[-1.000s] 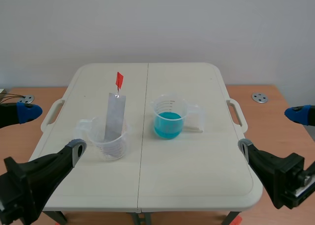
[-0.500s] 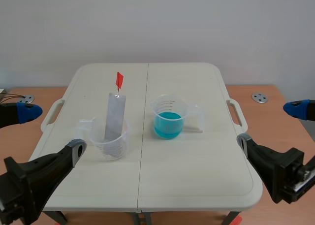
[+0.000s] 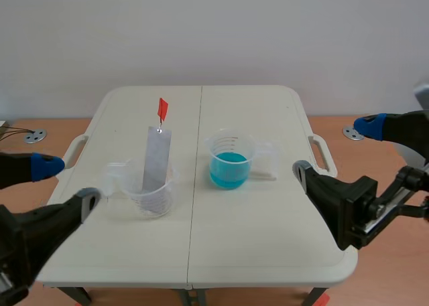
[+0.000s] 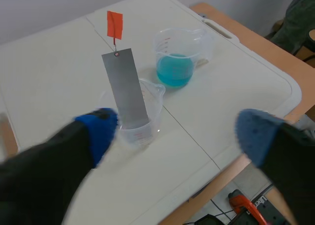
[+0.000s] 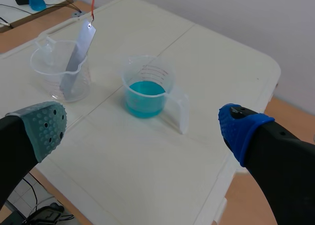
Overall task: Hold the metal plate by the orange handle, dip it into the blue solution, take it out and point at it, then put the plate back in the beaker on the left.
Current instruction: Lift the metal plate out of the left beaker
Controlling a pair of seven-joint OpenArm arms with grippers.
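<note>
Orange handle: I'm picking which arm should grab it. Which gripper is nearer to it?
Left. The left gripper hangs open just before the left beaker from which the orange handle rises; the right gripper is open across the table, beyond the beaker of blue solution.

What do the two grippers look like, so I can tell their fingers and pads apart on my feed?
Both arms are black. The left gripper and the right gripper each have two thick black fingers with soft tips. The right one carries a dotted grey-green pad and a blue pad. The left one also shows one blue tip and one grey tip.
</note>
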